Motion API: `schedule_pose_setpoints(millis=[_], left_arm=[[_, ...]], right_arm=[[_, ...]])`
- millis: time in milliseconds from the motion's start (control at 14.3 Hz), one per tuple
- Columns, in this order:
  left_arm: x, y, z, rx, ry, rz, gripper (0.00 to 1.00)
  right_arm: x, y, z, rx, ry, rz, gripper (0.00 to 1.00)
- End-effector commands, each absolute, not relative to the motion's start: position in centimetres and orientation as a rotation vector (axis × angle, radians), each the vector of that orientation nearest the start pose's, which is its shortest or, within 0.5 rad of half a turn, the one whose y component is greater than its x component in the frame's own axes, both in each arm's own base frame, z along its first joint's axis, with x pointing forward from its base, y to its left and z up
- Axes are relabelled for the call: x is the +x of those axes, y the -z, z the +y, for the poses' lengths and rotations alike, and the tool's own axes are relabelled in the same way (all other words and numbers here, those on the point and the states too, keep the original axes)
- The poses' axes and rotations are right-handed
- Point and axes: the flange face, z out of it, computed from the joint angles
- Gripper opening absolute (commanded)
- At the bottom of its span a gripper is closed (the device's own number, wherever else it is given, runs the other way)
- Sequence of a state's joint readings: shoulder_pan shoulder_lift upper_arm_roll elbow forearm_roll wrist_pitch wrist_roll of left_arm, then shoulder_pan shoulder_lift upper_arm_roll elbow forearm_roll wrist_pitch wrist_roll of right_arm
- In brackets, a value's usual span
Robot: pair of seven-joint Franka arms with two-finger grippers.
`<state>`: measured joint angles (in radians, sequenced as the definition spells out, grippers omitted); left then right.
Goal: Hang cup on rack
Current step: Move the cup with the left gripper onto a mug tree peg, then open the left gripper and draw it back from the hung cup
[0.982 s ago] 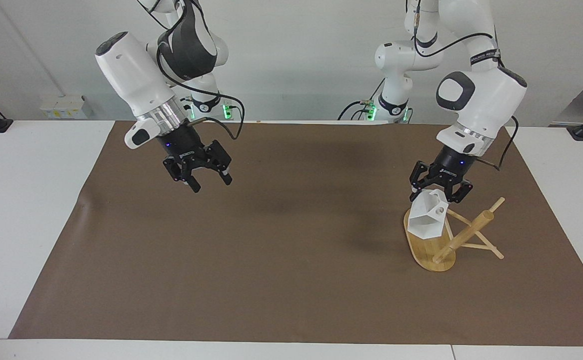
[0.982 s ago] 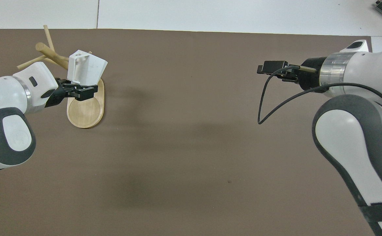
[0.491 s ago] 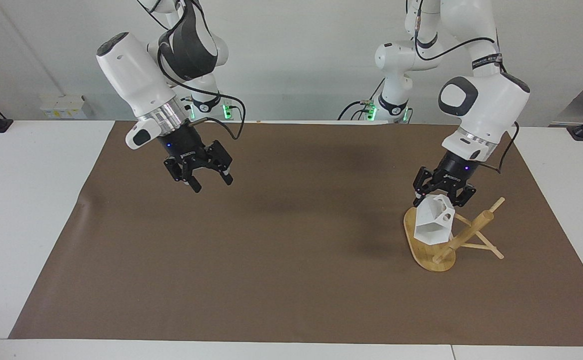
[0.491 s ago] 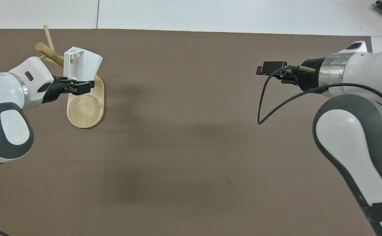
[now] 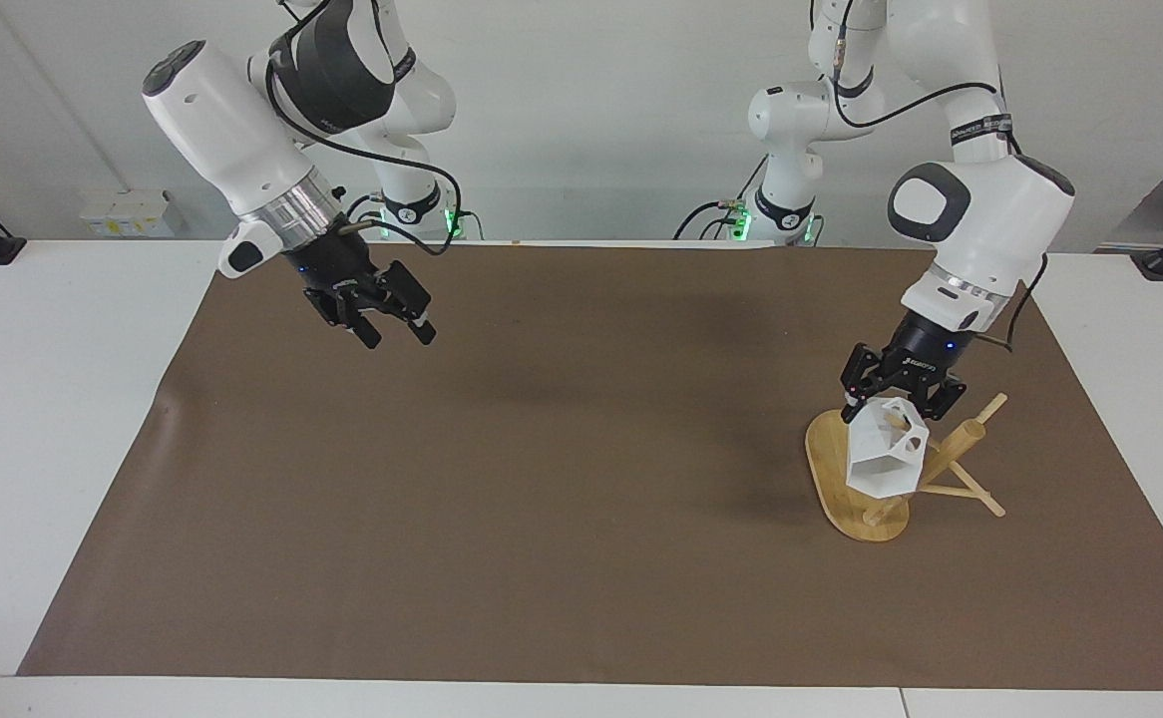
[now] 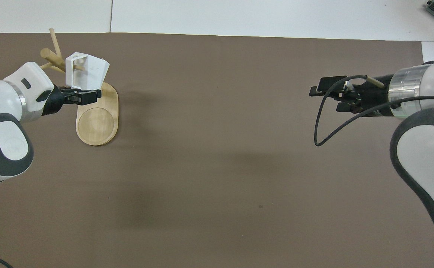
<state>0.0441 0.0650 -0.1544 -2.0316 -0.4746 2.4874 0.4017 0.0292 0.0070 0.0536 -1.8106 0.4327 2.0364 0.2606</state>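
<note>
Cup at the rack

We see the left gripper (image 5: pixel 899 399) clamped on the cup (image 5: pixel 886 461), which hangs just under it against the rack (image 5: pixel 856 499); right gripper (image 5: pixel 394 331) draws back, fingers apart.

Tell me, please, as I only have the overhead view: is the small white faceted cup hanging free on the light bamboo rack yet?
Observer: Not yet. In the facing view the left gripper is shut on the cup from above, at its handle end.
Operator: Does the cup rest on the rack's oval base?
Observer: No. The left gripper holds the cup up clear of it.
Operator: Thank you. And the right gripper?
Observer: The right gripper is moving, open, raised in the air over bare brown mat toward the right arm's end.
</note>
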Motion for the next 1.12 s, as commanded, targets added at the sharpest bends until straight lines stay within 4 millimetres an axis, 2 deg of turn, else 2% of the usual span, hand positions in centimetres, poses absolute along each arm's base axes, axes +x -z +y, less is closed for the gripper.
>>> schedule_pose_setpoints(millis=[0,280,491,561,631,701,841,912,1052], left_arm=[[60.2,-45.8,-6.2,-3.359,0.748,0.192,0.00],[60.2,-45.4,-5.4,-3.383,0.715,0.054,0.00],[59.9,-45.1,-5.4,-3.415,0.666,-0.133,0.00],[60.0,-45.2,-5.5,-3.417,0.663,-0.136,0.05],[60.1,-45.4,-5.6,-3.418,0.665,-0.130,0.59],[60.1,-45.5,-5.8,-3.420,0.665,-0.118,1.00],[60.3,-46.2,-5.7,-3.436,0.634,-0.111,1.00],[60.6,-47.3,-5.8,-3.453,0.604,-0.090,1.00],[60.6,-48.5,-5.8,-3.440,0.522,-0.005,1.00]], right_arm=[[57.6,-55.0,5.9,-2.795,0.183,0.430,1.00],[57.1,-54.6,4.6,-2.971,0.169,0.368,1.00],[56.5,-54.5,3.7,-3.091,0.142,0.330,1.00],[56.5,-54.4,3.5,-3.115,0.137,0.323,1.00],[56.5,-54.5,3.4,-3.129,0.144,0.316,1.00],[56.4,-54.7,3.3,-3.135,0.153,0.313,1.00],[56.3,-55.2,2.8,-3.137,0.159,0.320,1.00],[56.1,-55.7,2.5,-3.136,0.166,0.325,1.00],[55.7,-56.7,2.2,-3.139,0.180,0.292,1.00]])
